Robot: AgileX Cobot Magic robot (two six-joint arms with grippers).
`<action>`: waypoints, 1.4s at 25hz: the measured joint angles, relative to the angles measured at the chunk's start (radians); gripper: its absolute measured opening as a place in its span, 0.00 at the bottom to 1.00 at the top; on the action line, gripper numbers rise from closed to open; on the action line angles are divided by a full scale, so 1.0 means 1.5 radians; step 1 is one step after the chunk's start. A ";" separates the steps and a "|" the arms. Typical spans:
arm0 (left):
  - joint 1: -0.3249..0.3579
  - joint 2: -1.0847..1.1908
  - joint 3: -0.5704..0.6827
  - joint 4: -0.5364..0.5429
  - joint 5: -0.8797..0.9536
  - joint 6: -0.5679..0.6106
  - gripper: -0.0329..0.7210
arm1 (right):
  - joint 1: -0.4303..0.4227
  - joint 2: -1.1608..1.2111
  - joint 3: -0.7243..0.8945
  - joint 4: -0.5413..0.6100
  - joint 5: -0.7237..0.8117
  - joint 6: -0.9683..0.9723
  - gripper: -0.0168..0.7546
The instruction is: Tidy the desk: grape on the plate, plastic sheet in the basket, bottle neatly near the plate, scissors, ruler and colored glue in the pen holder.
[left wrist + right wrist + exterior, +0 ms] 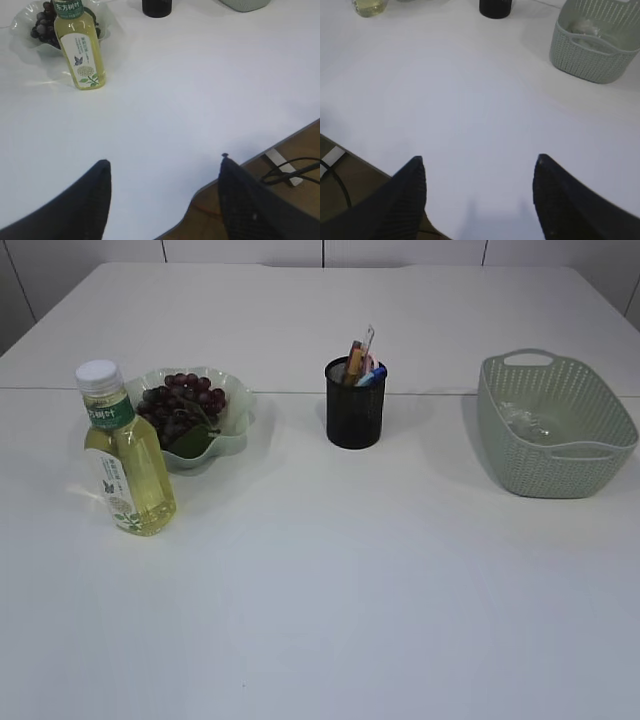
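Upright beside the plate [232, 405], the bottle [124, 460].

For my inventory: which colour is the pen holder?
Black; the pen holder shows best in the exterior view.

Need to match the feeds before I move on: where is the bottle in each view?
Exterior: bottle stands at left, in front of the plate.
Left wrist: upper left, upright, plate behind it.
Right wrist: only its base shows, at the top left edge.
Shared landmark: the black pen holder, right of the bottle in all three.

Both tools [162, 167] [479, 165] agape, empty
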 joint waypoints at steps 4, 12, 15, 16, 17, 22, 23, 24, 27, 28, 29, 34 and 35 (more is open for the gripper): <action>0.000 -0.001 0.014 0.004 -0.011 0.001 0.68 | 0.000 0.000 0.011 0.006 -0.003 -0.001 0.70; 0.000 -0.001 0.018 0.007 -0.020 0.001 0.67 | 0.000 0.000 0.012 -0.006 -0.004 0.001 0.70; 0.000 -0.001 0.018 0.007 -0.020 0.001 0.65 | 0.000 0.000 0.013 -0.020 -0.005 0.019 0.70; 0.000 -0.001 0.018 0.007 -0.020 0.001 0.65 | 0.000 0.000 0.013 -0.023 -0.005 0.021 0.70; 0.000 -0.001 0.018 0.007 -0.020 0.001 0.64 | 0.000 0.000 0.013 -0.024 -0.005 0.022 0.70; 0.000 -0.001 0.018 0.008 -0.020 0.001 0.63 | 0.000 0.000 0.013 -0.025 -0.005 0.027 0.70; 0.000 -0.001 0.018 0.008 -0.020 0.001 0.62 | 0.000 0.000 0.013 -0.025 -0.006 0.027 0.70; 0.000 -0.001 0.018 0.008 -0.020 0.001 0.62 | 0.000 0.000 0.013 -0.025 -0.006 0.028 0.70; 0.000 -0.001 0.018 0.008 -0.020 0.001 0.61 | -0.008 0.000 0.013 -0.026 -0.006 0.028 0.70; 0.000 -0.001 0.018 0.008 -0.020 0.001 0.61 | -0.016 0.000 0.013 -0.026 -0.006 0.028 0.70; 0.000 -0.001 0.018 0.008 -0.020 0.001 0.61 | -0.025 0.000 0.013 -0.026 -0.006 0.028 0.70; 0.034 -0.001 0.018 0.008 -0.020 0.001 0.59 | -0.104 0.000 0.013 -0.026 -0.006 0.028 0.70; 0.052 -0.001 0.018 0.008 -0.020 0.001 0.59 | -0.126 0.000 0.013 -0.026 -0.006 0.028 0.70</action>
